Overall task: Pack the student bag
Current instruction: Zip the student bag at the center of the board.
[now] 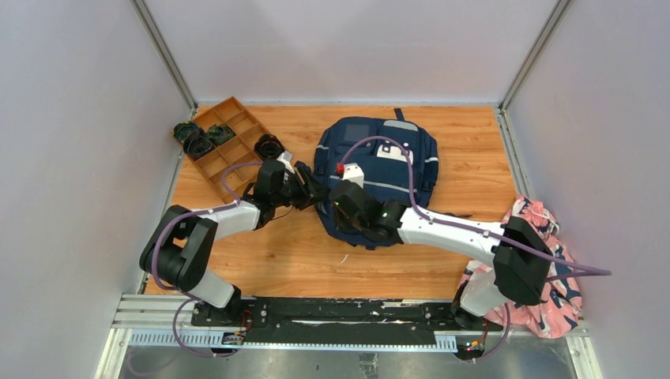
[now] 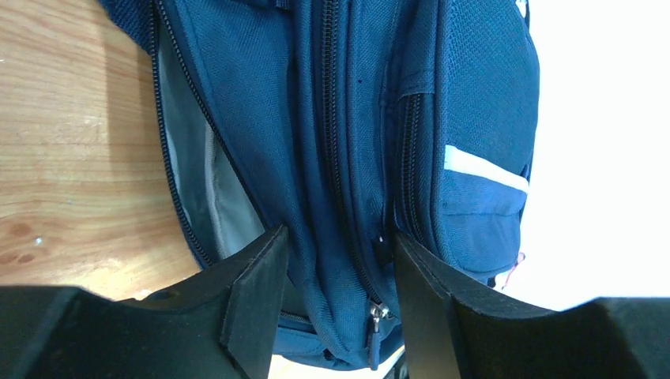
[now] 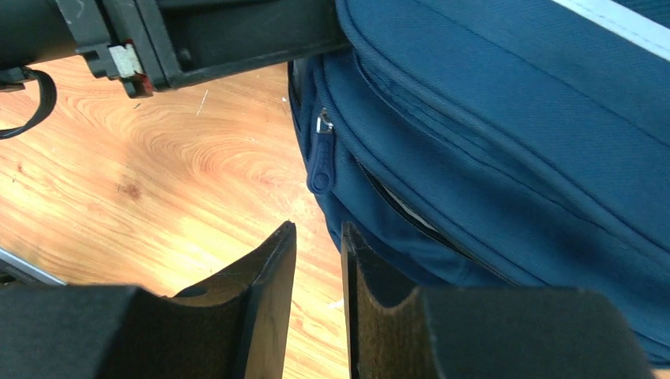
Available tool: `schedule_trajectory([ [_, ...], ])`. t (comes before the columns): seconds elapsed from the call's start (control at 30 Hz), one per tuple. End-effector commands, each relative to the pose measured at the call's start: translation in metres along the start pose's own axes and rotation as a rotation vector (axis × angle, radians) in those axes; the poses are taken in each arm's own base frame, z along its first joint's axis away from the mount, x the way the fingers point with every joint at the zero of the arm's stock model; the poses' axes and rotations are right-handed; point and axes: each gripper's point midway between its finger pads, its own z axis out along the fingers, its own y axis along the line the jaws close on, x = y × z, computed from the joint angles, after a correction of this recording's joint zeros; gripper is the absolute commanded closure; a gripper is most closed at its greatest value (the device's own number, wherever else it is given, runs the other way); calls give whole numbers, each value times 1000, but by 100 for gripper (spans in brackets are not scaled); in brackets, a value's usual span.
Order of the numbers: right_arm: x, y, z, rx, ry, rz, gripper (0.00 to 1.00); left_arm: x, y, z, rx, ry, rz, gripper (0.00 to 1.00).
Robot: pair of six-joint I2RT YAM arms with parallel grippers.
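While the left gripper [image 2: 340, 237] is closing on a thick fold of navy fabric between two zip lines, the student bag [image 1: 378, 162] lies flat at the middle of the wooden table [image 1: 276, 260], at 12 o'clock from the arm bases. That gripper sits at the bag's 9 o'clock edge, probably to hold it steady and keep the grey-lined opening there spread. The right gripper [image 3: 318, 227] hangs at the bag's 7 o'clock corner. Its fingers are drawn to a narrow slit with nothing between them, just below a zipper pull [image 3: 320, 158]. I judge it is lined up to pinch that small tab, which would explain the tight gap. Nothing to be packed is in either gripper, so the task looks to be at the opening stage. By count there is one bag, one orange divided tray [image 1: 229, 150] at 10 o'clock and one pink-and-navy cloth bundle [image 1: 553, 260] at 4 o'clock. Four dark cable coils [image 1: 270, 146] appear, three in the tray and one beside it.
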Motion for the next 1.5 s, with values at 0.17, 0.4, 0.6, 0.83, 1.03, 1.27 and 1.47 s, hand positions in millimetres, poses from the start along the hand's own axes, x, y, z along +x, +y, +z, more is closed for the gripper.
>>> schedule_trajectory([
  [0.17,-15,13,22,47,-66,28,65,-12,-36,11,157,16,22,50],
  [0.4,-18,4,35,130,-83,-1,76,-8,-38,6,170,23,36,54],
  [0.6,-21,0,41,159,-92,-11,77,-4,-36,4,171,36,37,56],
  [0.83,-15,-11,46,204,-80,-10,83,-3,-35,2,172,36,35,73],
  [1.03,-12,-21,36,211,-76,-3,100,-4,-38,1,177,34,30,100],
  [1.27,-7,-29,12,173,-77,-15,100,-15,-31,2,159,4,17,100],
  [1.47,20,-55,-13,160,-33,-29,100,-31,-27,-3,157,-32,15,100],
])
